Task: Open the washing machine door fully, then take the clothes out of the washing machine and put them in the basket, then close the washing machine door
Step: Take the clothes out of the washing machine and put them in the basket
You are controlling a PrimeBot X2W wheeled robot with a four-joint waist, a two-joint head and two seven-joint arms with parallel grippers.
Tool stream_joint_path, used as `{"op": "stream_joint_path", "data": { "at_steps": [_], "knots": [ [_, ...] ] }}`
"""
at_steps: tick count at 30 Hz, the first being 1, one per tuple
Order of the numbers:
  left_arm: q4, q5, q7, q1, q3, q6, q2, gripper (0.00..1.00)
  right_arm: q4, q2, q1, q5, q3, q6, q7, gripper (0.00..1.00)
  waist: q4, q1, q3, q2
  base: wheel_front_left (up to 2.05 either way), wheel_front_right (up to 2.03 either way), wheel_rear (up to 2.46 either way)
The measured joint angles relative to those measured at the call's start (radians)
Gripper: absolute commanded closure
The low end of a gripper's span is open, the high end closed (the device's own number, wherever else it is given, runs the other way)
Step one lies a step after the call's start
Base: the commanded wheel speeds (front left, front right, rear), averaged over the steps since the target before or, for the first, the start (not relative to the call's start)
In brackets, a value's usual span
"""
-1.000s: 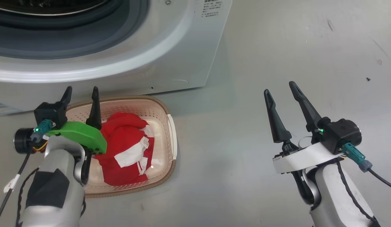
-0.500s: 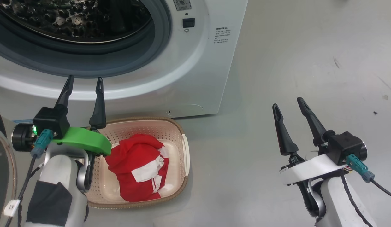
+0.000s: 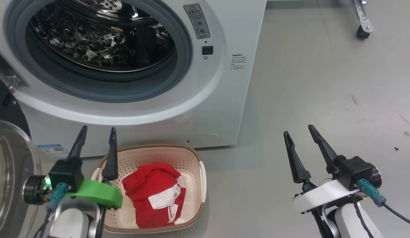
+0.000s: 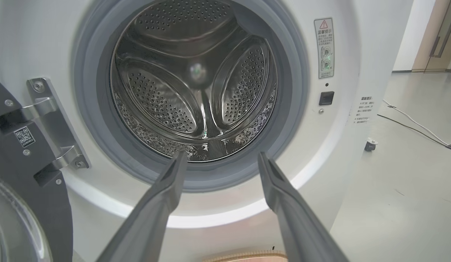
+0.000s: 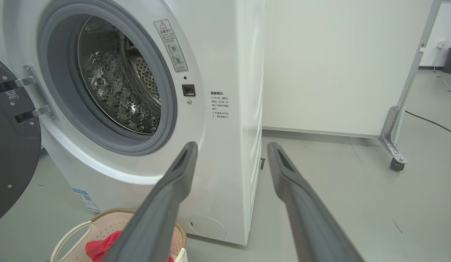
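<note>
Lying crumpled, the clothes [image 3: 152, 195] sit in the basket [image 3: 152, 157] on the floor [image 3: 291, 82] before the washing machine [image 3: 224, 99]; its door [image 3: 9, 172] stands open; left fingers [image 3: 111, 155] and right fingers [image 3: 293, 158] spread apart, empty.

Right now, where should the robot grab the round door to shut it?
Probably the black rim of the washing machine door, far from its hinge, coming from the robot's left with the left gripper. The door stands swung open there, and its bulging glass offers no hold.

The left hand [image 3: 98, 129] has black tapered fingers [image 3: 110, 155] and a green bracket [image 3: 97, 195], the right hand [image 3: 298, 129] a white bracket [image 3: 319, 195].
</note>
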Motion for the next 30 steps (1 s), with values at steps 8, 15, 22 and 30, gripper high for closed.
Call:
{"op": "stream_joint_path", "data": {
  "at_steps": [8, 15, 22, 30],
  "knots": [
    [-0.035, 0.000, 0.000, 0.125, -0.005, 0.024, -0.001, 0.00, 0.004, 0.000, 0.046, 0.000, -0.003, 0.003, 0.000, 0.00, 0.013, 0.0000, -0.067, 0.0000, 0.00, 0.00, 0.00],
    [-0.072, 0.000, 0.000, 0.216, -0.012, 0.036, -0.001, 0.00, 0.010, 0.002, 0.085, -0.001, -0.002, 0.005, 0.000, 0.00, 0.017, 0.0000, -0.113, 0.0000, 0.00, 0.00, 0.00],
    [-0.120, 0.000, 0.000, 0.280, -0.015, 0.049, -0.001, 0.00, 0.010, 0.006, 0.138, -0.001, -0.001, 0.004, 0.000, 0.00, 0.003, 0.0000, -0.142, 0.0000, 0.00, 0.00, 0.00],
    [-0.161, 0.000, 0.009, 0.313, -0.016, 0.061, -0.001, 0.00, -0.003, 0.007, 0.142, -0.001, -0.001, 0.002, 0.000, 0.00, -0.007, 0.0000, -0.145, 0.0000, 0.00, 0.00, 0.00]
  ]
}}
